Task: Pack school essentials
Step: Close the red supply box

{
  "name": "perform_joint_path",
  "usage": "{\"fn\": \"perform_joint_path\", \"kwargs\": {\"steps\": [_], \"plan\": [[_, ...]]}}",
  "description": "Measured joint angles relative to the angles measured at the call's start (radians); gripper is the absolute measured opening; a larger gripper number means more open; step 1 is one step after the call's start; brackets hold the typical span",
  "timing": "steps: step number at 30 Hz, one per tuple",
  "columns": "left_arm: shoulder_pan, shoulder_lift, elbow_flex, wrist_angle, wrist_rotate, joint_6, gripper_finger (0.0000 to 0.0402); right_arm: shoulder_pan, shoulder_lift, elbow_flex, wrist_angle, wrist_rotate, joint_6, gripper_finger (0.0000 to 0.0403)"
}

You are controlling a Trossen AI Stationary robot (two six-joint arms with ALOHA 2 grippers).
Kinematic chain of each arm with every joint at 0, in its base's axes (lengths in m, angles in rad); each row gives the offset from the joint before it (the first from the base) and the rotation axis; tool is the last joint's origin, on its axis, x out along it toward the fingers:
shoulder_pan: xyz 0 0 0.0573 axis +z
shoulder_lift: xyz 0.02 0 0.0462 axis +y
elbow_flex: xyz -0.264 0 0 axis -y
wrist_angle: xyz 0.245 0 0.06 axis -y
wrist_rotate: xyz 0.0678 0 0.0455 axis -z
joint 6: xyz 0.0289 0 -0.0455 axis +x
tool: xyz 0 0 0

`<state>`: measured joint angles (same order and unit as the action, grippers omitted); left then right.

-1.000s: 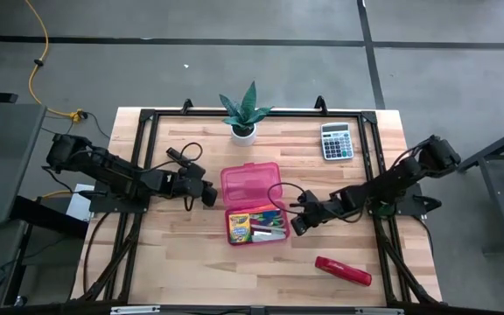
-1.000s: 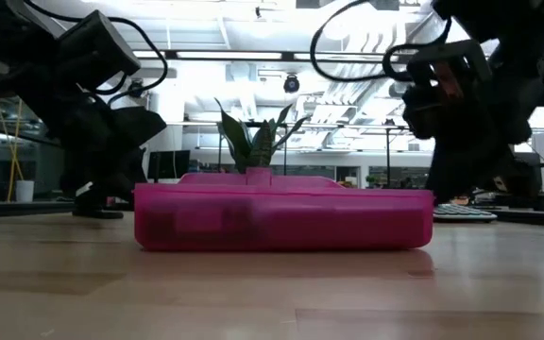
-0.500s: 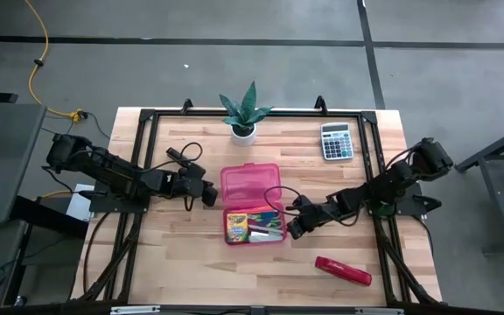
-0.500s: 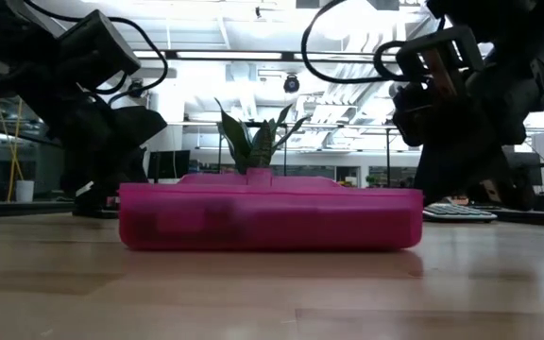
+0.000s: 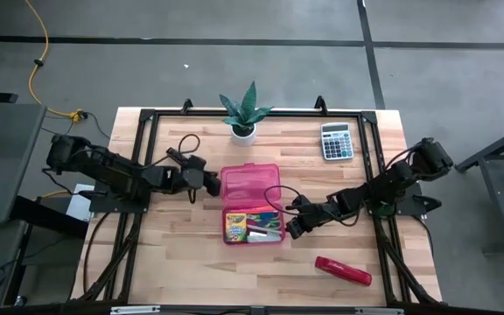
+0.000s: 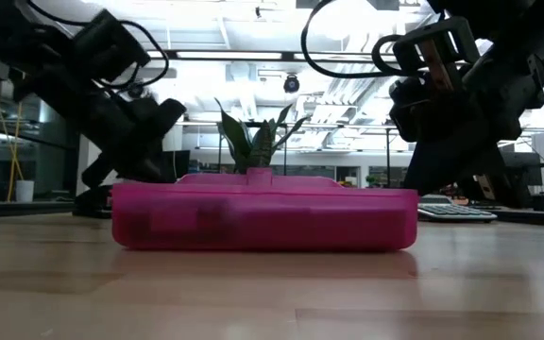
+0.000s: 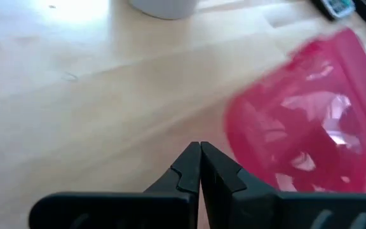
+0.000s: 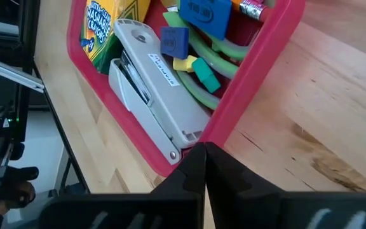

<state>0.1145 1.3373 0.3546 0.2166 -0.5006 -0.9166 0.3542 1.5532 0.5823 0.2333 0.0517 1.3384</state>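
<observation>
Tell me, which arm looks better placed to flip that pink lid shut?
Probably the left. Its gripper sits right beside the open lid, while the right gripper is pressed against the box's filled tray.

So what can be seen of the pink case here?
The pink case is translucent plastic, lying open mid-table in front of the plant. Its empty lid lies flat on the plant's side; the tray holds a crayon box, scissors and small pieces. The right end effector, shut, is at the tray's edge; the left end effector, shut, is at the lid.
</observation>
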Motion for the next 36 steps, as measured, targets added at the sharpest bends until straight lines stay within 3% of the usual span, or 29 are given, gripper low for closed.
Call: {"fn": "perform_joint_path", "kwargs": {"steps": [2,11,18,30,36], "plan": [[0.054,0.000,0.000,0.000,0.043,-0.004,0.0000,0.000,0.000,0.000,0.000,0.000,-0.001,0.0000],[0.312,0.000,0.000,0.057,0.427,0.042,0.0000,0.000,0.000,0.000,-0.003,0.001,-0.011,0.0000],[0.376,0.046,0.000,0.122,0.605,-0.035,0.0000,0.000,0.000,0.000,-0.003,0.002,-0.018,0.0000],[0.343,0.141,0.000,0.308,0.659,-0.077,0.0000,0.000,0.000,0.000,-0.003,0.003,-0.019,0.0000],[0.343,0.140,0.000,0.424,0.774,-0.063,0.0000,0.000,0.000,0.000,-0.004,0.019,-0.019,0.0000]]}}
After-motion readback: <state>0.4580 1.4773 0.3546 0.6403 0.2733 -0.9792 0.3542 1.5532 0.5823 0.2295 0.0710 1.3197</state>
